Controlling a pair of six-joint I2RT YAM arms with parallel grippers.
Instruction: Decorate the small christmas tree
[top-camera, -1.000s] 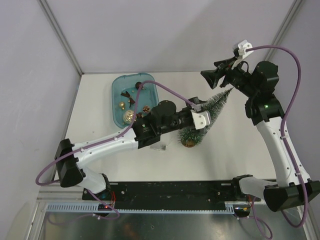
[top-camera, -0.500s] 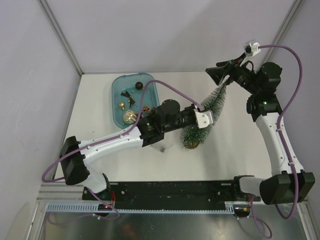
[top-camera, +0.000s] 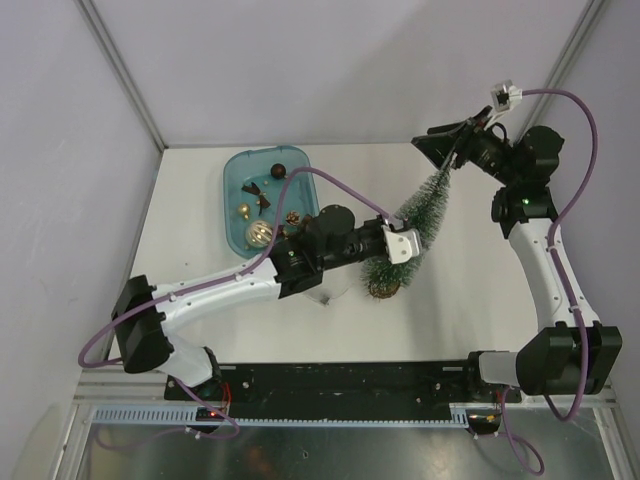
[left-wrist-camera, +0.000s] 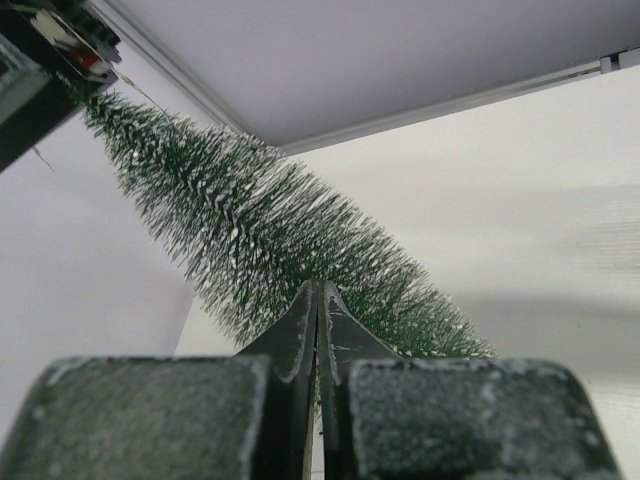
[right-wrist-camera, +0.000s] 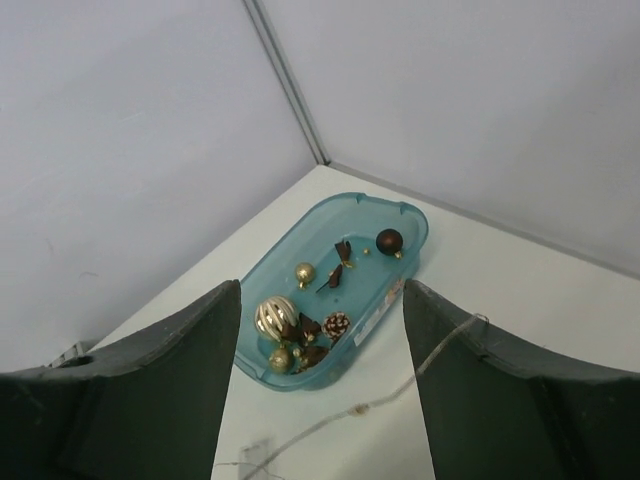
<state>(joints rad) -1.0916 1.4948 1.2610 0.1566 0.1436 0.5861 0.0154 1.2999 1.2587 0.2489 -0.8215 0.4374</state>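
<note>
The small christmas tree (top-camera: 420, 215) leans up and to the right, with its brown base (top-camera: 382, 287) on the table. My left gripper (top-camera: 411, 245) is pushed into the bristles at mid-height. In the left wrist view this gripper (left-wrist-camera: 318, 292) is shut, with the frosted tree (left-wrist-camera: 270, 230) just beyond the tips. Whether anything thin is pinched there, I cannot tell. My right gripper (top-camera: 432, 152) hangs open just above the tree's tip. A thin wire strand (right-wrist-camera: 400, 380) runs down from its right finger (right-wrist-camera: 470, 400). Nothing sits between the jaws of the right gripper (right-wrist-camera: 322, 285).
A blue tray (top-camera: 240, 175) stands at the back left of the table. In the tray (right-wrist-camera: 420, 225) lie a brown ball (right-wrist-camera: 389, 241), a gold striped ball (right-wrist-camera: 276, 316), a pine cone (right-wrist-camera: 336, 324) and other small ornaments. A small clear box (top-camera: 327, 292) lies by the left arm.
My left gripper has gone from open to shut against the middle of the tree. The right gripper has turned slightly upward above the tip and stays open.
</note>
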